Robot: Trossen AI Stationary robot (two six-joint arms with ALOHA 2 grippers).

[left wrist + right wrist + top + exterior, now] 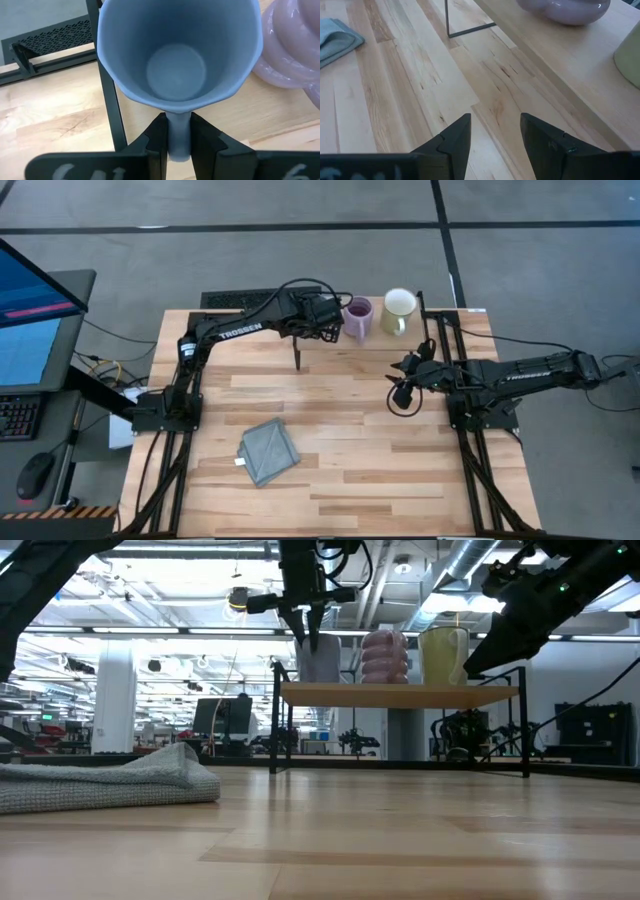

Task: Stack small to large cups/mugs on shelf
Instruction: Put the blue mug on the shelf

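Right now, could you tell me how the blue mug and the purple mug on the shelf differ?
The blue mug has smooth, straight walls, while the purple mug is ribbed in bulging rings. The blue mug's handle is clamped in the left pincer, whereas the purple mug stands free, with the open right pincer off the shelf. Both stand upright on the shelf, side by side.

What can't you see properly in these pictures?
- Blue mug: in the high view the left gripper covers it; whether it touches the shelf is unclear in any view.
- Purple mug: the left wrist view's edge cuts it off.
- Cream mug: only a corner shows in the right wrist view.
- Right gripper: in the low view its fingers can't be made out.
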